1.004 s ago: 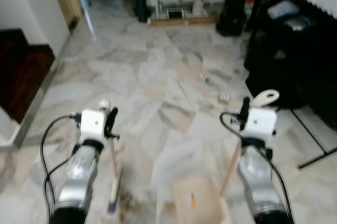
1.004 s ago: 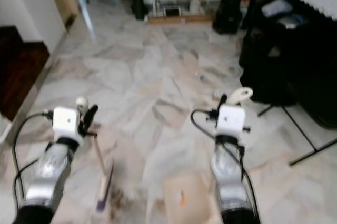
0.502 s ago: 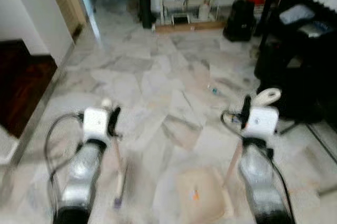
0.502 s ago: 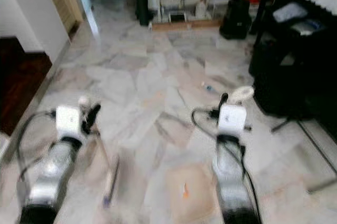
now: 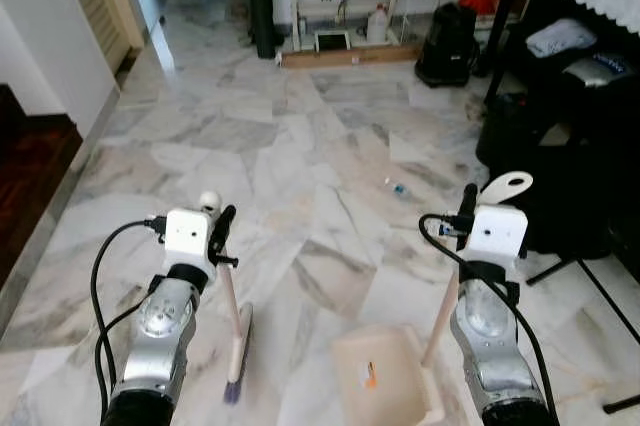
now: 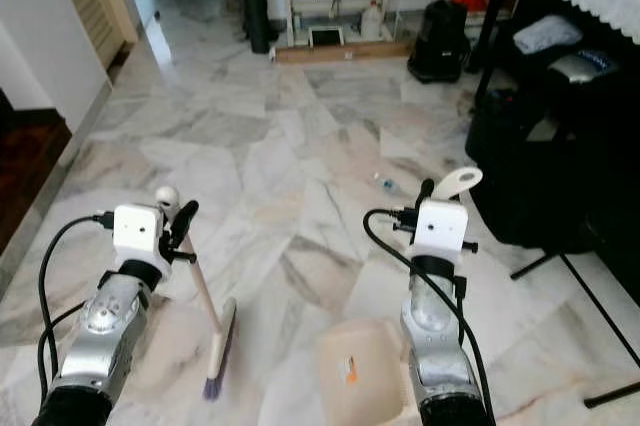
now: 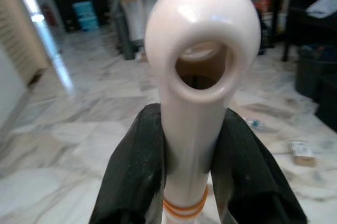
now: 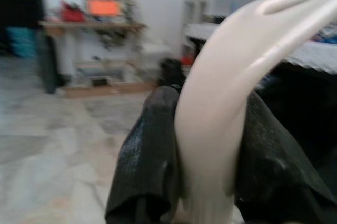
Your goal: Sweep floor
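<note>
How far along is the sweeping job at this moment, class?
Done: both tools are gripped. The left gripper holds the broom, the right gripper the dustpan. In hand: broom head and pan rest on the marble floor. Left: small litter ahead lies unswept.

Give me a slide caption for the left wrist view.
Left gripper clamped on the cream broom handle, marble floor ahead.

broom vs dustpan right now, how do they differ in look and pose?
The broom has a straight handle ending in a round ring and a narrow purple-tipped brush head on the floor; the dustpan has a curved handle tip and a wide flat tray. The broom sits in the left gripper, the dustpan in the right gripper. Both are cream plastic, with heads down near the marble.
</note>
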Robot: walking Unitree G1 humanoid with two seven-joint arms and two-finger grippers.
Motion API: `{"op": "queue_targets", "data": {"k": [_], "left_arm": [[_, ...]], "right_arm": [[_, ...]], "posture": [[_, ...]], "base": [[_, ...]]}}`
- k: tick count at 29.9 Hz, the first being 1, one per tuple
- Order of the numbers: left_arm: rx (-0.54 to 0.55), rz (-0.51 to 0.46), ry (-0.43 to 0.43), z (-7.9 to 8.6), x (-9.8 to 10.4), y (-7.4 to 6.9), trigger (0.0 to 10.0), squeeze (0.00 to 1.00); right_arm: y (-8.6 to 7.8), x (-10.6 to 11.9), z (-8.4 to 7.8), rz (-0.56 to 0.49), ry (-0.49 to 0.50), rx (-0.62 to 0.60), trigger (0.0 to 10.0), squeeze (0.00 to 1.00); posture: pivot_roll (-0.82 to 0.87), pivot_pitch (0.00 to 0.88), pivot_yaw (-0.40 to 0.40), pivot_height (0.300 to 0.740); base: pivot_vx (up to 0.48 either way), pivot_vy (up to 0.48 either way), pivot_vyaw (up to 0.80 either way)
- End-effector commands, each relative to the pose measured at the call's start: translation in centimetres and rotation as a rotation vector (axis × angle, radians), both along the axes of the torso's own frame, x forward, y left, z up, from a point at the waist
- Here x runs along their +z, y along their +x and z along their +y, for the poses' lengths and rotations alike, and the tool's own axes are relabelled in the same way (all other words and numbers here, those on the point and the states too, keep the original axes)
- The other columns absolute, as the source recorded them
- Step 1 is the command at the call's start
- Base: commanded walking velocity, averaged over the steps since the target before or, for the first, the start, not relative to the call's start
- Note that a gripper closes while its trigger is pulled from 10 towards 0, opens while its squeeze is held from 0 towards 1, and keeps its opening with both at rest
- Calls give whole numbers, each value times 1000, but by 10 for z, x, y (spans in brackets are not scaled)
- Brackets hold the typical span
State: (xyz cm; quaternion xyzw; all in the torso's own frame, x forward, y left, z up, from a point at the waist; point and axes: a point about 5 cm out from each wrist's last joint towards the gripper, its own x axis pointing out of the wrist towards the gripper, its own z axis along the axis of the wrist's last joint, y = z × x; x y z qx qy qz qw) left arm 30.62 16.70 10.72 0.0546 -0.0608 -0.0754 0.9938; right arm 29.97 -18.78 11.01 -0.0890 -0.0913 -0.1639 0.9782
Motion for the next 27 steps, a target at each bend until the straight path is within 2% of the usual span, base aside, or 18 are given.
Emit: {"op": "queue_targets", "data": {"k": [1,7,27], "left_arm": [[6,-58,4,5,13,3,10000,0],[0,-50,4,5,12,4,10000,0],[6,-54,4,7,14,4,10000,0]], "right_arm": [[4,11,5,-44,-4,18,10000,0],[5,11,4,-43,1,16,10000,0],[6,12,5,-53,-3,20,10000,0]], "posture": [[-90,0,22,740],[-89,0,22,740],[-85,0,22,740]], "base": [[435,0,0],[433,0,-757],[432,0,0]]}}
